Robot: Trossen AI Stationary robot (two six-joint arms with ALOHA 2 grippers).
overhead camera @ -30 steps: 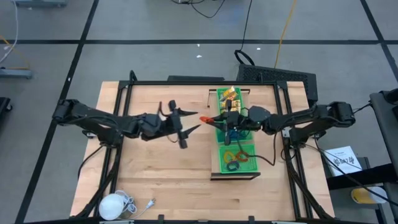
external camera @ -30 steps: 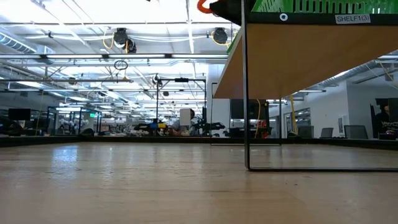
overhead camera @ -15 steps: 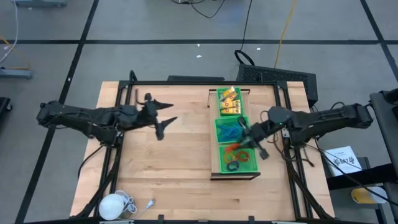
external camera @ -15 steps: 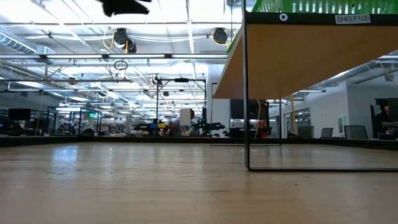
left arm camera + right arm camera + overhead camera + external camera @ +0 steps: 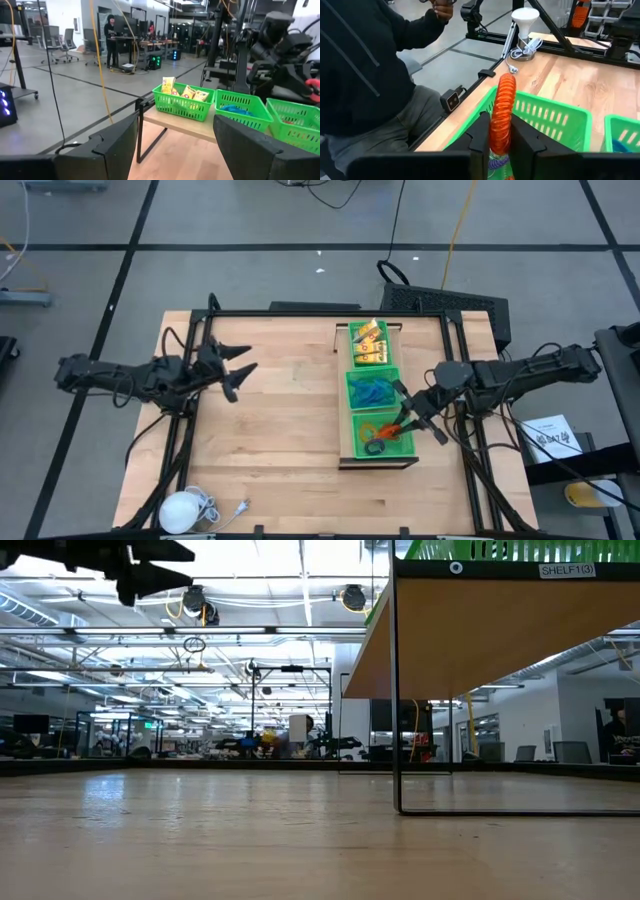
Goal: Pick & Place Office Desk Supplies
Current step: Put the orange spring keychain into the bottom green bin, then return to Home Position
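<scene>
A raised wooden shelf [image 5: 345,458] carries three green mesh baskets. The far one [image 5: 368,343] holds yellow packets [image 5: 183,93], the middle one [image 5: 372,390] blue clips [image 5: 239,108], and the near one [image 5: 378,440] rings. My right gripper [image 5: 408,420] is over the near basket's right side, shut on an orange coiled ring [image 5: 503,107]. My left gripper [image 5: 236,370] hangs open and empty above the table's left part, pointing level toward the shelf; its fingers [image 5: 107,150] frame the left wrist view. My right gripper pinches the orange ring's lower part [image 5: 500,134] between its two fingers. The fingers come nearly level from the table's right side. The ring is lifted clear and sticks out past the fingertips, above the near basket [image 5: 547,117].
A white round object with a cord [image 5: 185,508] lies at the table's near left corner. A black frame [image 5: 300,311] runs around the table. A person in dark clothes [image 5: 365,75] is beside the table. Bare wood lies between my left gripper and the shelf.
My left gripper has drawn back from the table's middle toward its left edge. My right gripper has carried the orange ring from the left side of the middle basket toward the near and right edges, to over the near basket, and has swung round toward the near edge.
</scene>
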